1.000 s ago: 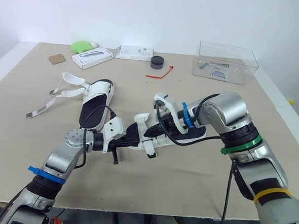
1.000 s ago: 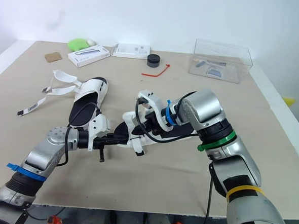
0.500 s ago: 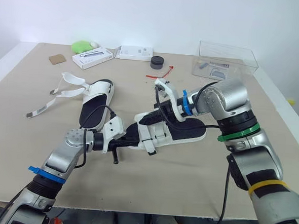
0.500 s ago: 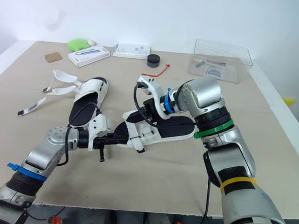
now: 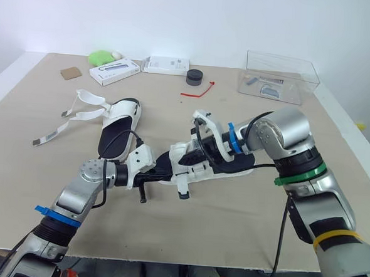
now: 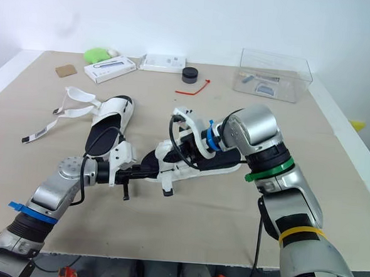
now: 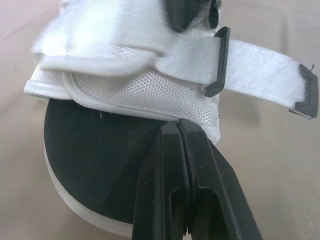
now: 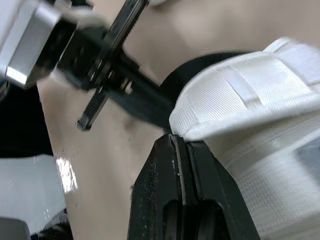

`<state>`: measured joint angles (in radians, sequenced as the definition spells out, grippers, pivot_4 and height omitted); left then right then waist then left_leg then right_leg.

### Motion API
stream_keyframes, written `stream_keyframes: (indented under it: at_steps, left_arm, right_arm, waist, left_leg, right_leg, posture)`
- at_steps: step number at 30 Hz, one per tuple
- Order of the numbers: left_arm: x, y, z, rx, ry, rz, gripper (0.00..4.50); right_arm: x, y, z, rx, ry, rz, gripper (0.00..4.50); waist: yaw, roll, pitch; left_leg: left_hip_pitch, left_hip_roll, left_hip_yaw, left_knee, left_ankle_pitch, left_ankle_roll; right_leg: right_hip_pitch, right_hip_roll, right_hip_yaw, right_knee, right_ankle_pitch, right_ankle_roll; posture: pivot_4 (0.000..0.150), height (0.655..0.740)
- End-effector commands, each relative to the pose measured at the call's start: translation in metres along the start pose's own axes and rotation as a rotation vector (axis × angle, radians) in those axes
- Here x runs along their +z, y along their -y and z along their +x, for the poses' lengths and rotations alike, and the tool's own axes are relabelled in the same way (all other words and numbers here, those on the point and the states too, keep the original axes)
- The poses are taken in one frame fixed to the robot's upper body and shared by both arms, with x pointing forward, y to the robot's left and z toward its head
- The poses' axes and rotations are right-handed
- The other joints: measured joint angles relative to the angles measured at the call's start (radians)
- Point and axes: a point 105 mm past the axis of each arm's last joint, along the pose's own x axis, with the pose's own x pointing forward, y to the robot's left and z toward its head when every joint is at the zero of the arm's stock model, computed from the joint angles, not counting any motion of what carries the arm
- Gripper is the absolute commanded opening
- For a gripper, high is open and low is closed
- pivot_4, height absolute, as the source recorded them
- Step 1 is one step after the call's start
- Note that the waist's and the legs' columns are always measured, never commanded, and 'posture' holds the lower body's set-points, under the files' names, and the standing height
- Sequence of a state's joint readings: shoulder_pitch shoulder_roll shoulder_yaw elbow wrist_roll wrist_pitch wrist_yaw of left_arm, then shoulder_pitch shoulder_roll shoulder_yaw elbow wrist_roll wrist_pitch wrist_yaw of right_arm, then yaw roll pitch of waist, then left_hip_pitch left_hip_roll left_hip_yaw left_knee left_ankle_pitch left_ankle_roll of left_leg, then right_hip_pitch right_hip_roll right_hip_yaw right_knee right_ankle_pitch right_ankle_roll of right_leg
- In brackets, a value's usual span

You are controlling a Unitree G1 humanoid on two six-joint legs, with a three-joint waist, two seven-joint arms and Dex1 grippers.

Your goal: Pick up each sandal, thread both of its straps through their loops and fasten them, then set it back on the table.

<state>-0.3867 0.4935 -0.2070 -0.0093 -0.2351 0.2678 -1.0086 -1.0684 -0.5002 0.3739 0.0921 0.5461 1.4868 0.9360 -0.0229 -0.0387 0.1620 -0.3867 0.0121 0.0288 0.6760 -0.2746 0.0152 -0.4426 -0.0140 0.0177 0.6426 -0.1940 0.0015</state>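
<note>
Landmark: the held sandal (image 5: 197, 170), white upper and black footbed, near the middle of the table (image 5: 229, 232), between the two arms.
Held sandal, pose: lies lengthwise across the robot's front. One end is at the left gripper and the rest runs to the robot's right, under the right wrist.
Left gripper (image 7: 178, 129): at the held sandal's left end. Its jaws are pressed together over the black footbed, tips nipping the hem of the white upper.
Right gripper (image 8: 176, 142): above the held sandal's middle. Its jaws are pressed together, pinching the edge of the white fabric upper.
Strap (image 7: 260, 71): on the held sandal's upper. It runs through a black loop (image 7: 220, 61) and its free end pokes out beyond.
Second sandal (image 5: 117, 129): to the left of the held sandal and a little farther back, flat on the table. Its loose straps (image 5: 81, 111) trail away leftward.
Red tie (image 5: 197, 91): beyond the held sandal, well apart.
Black puck (image 5: 194, 77): just past the red tie.
Clear box (image 5: 280, 75): beyond the held sandal, off to the right.
White boxes (image 5: 115, 70): beyond the held sandal, off to the left.
</note>
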Motion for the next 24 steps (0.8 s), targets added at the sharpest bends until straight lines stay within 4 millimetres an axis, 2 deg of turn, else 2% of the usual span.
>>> stream_keyframes:
  at_steps: [1, 9, 14, 18, 19, 24]
  left_arm:
    - [-0.014, -0.001, -0.002, 0.008, -0.060, -0.022, 0.00]
    - [-0.013, -0.002, 0.000, 0.001, -0.057, -0.019, 0.00]
    - [-0.013, -0.002, 0.000, -0.002, -0.058, -0.019, 0.00]
    - [-0.014, 0.000, 0.000, -0.004, -0.060, -0.020, 0.00]
    - [-0.014, 0.000, 0.000, -0.003, -0.060, -0.020, 0.00]
    - [-0.014, 0.000, -0.003, 0.001, -0.064, -0.021, 0.00]
  right_arm:
    - [0.008, -0.010, -0.005, 0.021, 0.028, -0.025, 0.06]
    - [0.026, -0.007, -0.010, -0.005, 0.094, -0.030, 0.06]
    - [0.028, -0.004, -0.011, -0.019, 0.096, -0.055, 1.79]
    - [0.025, -0.006, -0.015, -0.014, 0.086, -0.063, 3.80]
    - [0.021, -0.010, -0.019, 0.001, 0.076, -0.067, 4.19]
    - [-0.001, -0.025, -0.040, 0.054, 0.044, -0.098, 4.19]
  waist:
    - [0.000, 0.000, 0.000]
    - [0.000, 0.000, 0.000]
    - [0.000, 0.000, 0.000]
    - [0.000, 0.000, 0.000]
    - [0.000, 0.000, 0.000]
    - [0.002, 0.000, 0.000]
  left_leg:
    - [0.000, 0.000, 0.000, 0.000, 0.000, 0.000]
    - [0.000, 0.000, 0.000, 0.000, 0.000, 0.000]
    - [0.000, 0.000, 0.000, 0.000, 0.000, 0.000]
    - [0.000, 0.000, 0.000, 0.000, 0.000, 0.000]
    - [0.000, 0.000, 0.000, 0.000, 0.000, 0.000]
    - [-0.001, 0.000, -0.001, 0.000, 0.000, 0.000]
  right_leg:
    - [0.000, 0.000, 0.000, 0.000, 0.000, 0.000]
    - [0.000, 0.000, 0.000, 0.000, 0.000, 0.000]
    - [0.000, 0.001, 0.000, 0.000, 0.000, 0.000]
    - [0.000, 0.001, 0.000, 0.000, 0.000, 0.000]
    - [0.000, 0.001, 0.000, 0.000, 0.000, 0.000]
    - [0.000, 0.000, -0.001, 0.000, -0.001, 0.000]
  posture:
    - [0.150, 0.7400]
    - [0.150, 0.7400]
    - [0.150, 0.7400]
    - [0.150, 0.7400]
    - [0.150, 0.7400]
    - [0.150, 0.7400]
